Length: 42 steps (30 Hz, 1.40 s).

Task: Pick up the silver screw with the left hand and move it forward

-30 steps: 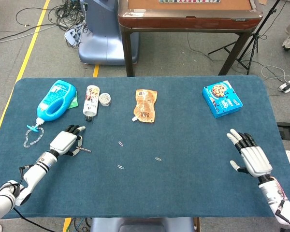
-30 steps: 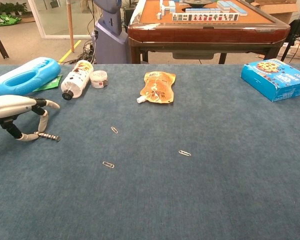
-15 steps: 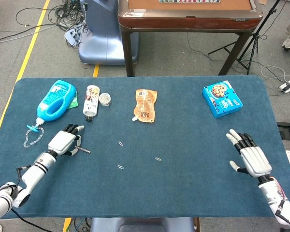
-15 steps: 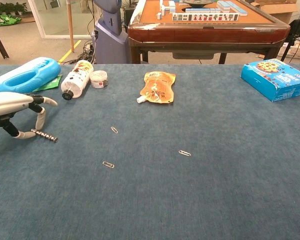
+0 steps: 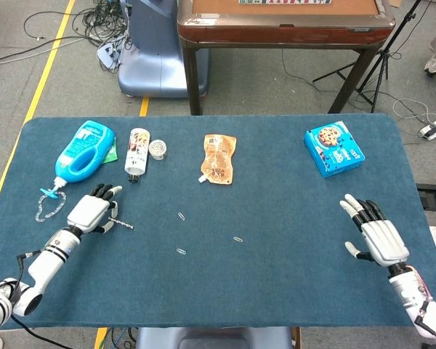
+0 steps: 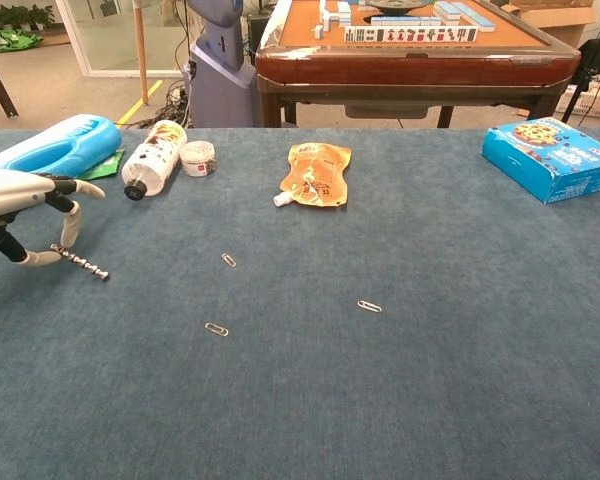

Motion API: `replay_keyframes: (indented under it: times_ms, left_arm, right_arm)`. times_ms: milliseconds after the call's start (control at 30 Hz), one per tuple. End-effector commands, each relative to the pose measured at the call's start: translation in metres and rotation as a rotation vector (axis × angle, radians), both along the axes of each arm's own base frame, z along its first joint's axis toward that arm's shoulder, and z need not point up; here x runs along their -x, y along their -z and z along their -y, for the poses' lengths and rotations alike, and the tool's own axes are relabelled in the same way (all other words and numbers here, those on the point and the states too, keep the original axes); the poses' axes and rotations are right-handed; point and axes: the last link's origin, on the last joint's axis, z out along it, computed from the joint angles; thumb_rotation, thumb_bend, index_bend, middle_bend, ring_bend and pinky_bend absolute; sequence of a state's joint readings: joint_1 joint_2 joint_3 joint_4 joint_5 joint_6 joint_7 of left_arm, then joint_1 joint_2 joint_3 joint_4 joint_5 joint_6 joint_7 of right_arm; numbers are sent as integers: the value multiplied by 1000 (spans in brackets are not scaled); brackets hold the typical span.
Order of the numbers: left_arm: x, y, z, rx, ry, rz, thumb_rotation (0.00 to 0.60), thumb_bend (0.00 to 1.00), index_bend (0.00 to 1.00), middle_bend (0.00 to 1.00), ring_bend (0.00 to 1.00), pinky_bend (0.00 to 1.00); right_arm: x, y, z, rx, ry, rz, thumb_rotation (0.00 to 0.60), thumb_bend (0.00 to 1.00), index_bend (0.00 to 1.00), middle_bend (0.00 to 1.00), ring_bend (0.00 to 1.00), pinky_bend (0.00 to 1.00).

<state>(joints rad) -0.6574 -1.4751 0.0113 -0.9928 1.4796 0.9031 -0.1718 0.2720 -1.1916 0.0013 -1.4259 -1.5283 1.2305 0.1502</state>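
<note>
The silver screw [image 5: 122,225] is thin and dark-threaded and sits at the left of the blue table [image 5: 276,291]. In the chest view the screw [image 6: 81,263] slants down to the right, its head end pinched between the thumb and a finger of my left hand [image 6: 25,205]. From the head camera my left hand [image 5: 89,213] is just left of the screw. At the table's right front my right hand [image 5: 374,236] hovers palm down with its fingers spread, holding nothing; the chest view does not show it.
Behind my left hand lie a blue bottle [image 5: 83,149], a white bottle [image 5: 137,151] and a small round jar [image 5: 157,149]. A chain [image 5: 47,207] lies at the left edge. An orange pouch [image 5: 219,158], a blue cookie box [image 5: 333,147] and three paper clips [image 5: 182,216] also lie on the table.
My left hand has shifted a little left and away from me, carrying the screw, which now slants more steeply. The right hand has not moved.
</note>
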Motion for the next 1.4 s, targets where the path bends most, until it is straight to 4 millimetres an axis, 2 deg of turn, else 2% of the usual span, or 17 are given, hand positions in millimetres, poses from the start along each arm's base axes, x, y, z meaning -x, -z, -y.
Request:
replay_keyframes:
  times_ms: [33, 433, 867, 1200, 1400]
  left_arm:
    - [-1, -4, 1, -11, -3, -2, 600, 431, 696, 0, 0, 0]
    - [-20, -20, 12, -54, 33, -12, 600, 431, 698, 0, 0, 0]
    - [-48, -24, 23, -78, 68, -2, 600, 430, 697, 0, 0, 0]
    - [-83, -13, 25, -68, 118, -16, 600, 430, 696, 0, 0, 0]
    - [-102, 4, 23, -34, 138, -18, 600, 430, 696, 0, 0, 0]
  right_arm:
    - [0, 0, 0, 0, -1, 2, 600, 305, 0, 0, 0, 0]
    - [-4, -2, -2, -7, -14, 20, 600, 305, 0, 0, 0, 0]
    - [-7, -9, -4, -1, -30, 52, 600, 305, 0, 0, 0, 0]
    - [-8, -13, -3, -7, -37, 85, 600, 305, 0, 0, 0, 0]
    - [-11, -21, -4, 12, -49, 107, 600, 305, 0, 0, 0, 0]
